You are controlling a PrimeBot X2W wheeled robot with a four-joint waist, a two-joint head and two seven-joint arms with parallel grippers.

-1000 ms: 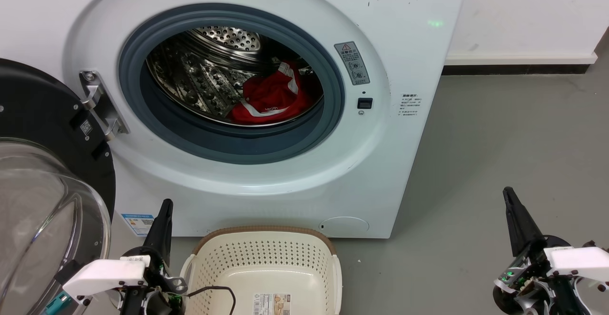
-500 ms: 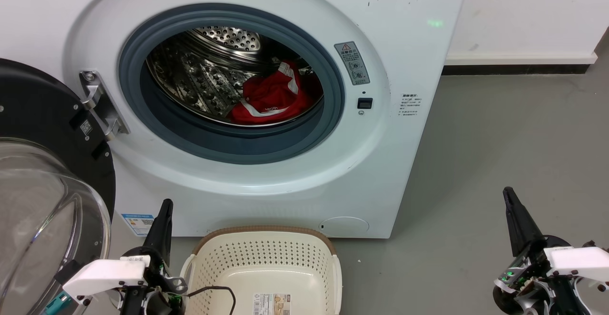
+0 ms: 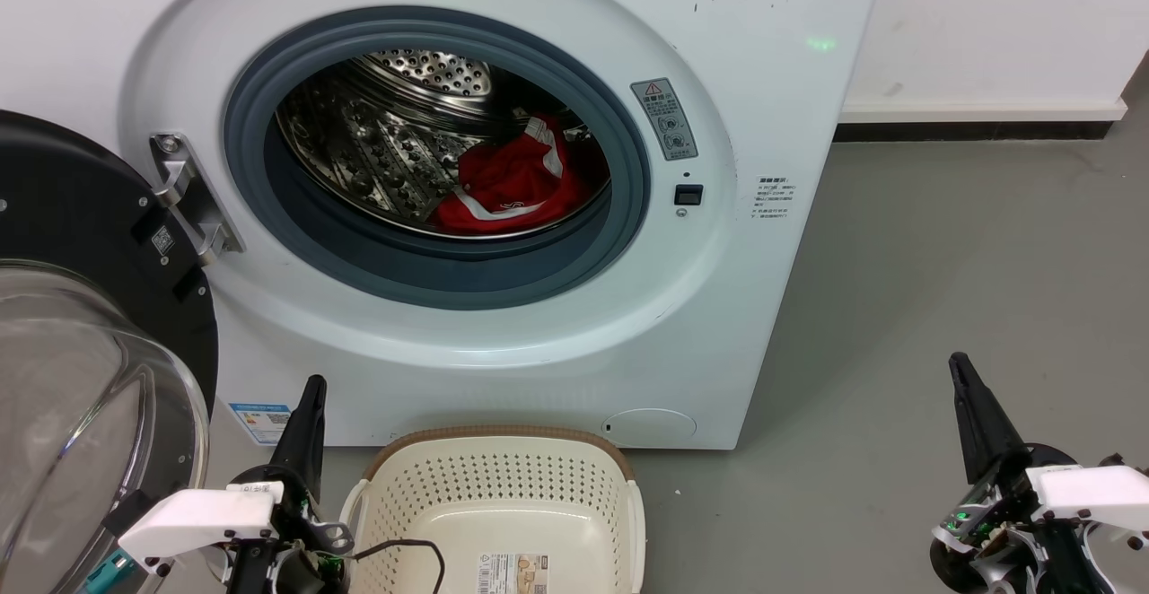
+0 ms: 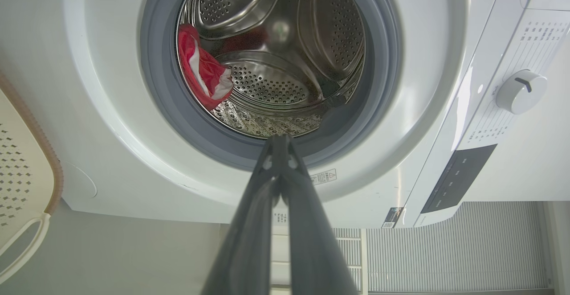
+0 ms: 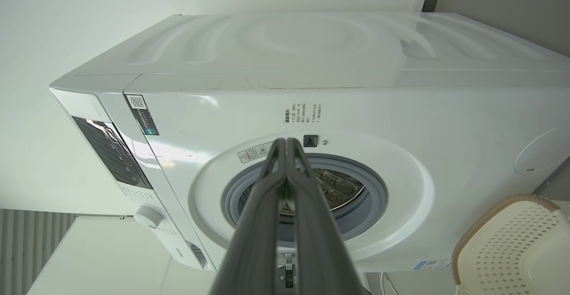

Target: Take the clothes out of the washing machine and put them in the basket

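Dark long fingers on my left gripper (image 4: pixel 279 142) are pressing tip to tip with nothing between them, and the right gripper (image 5: pixel 287 143) is showing the same: clenched, gripping nothing. I am seeing the left one hanging low just left of the small cream perforated plastic basket with the brown rim (image 3: pixel 503 433), and the right one well off to the right above the grey floor (image 3: pixel 942 244). The basket is sitting on the floor close before the large white front-loading washing machine (image 3: pixel 772 109), its paper label (image 3: pixel 512 572) showing on the bare bottom. The bright red clothes with white trim (image 3: pixel 507 188) are lying bunched inside the perforated steel drum (image 3: pixel 377 145), toward its right side. The dark glass-bubble door (image 3: pixel 81 208) is hanging open at the left.
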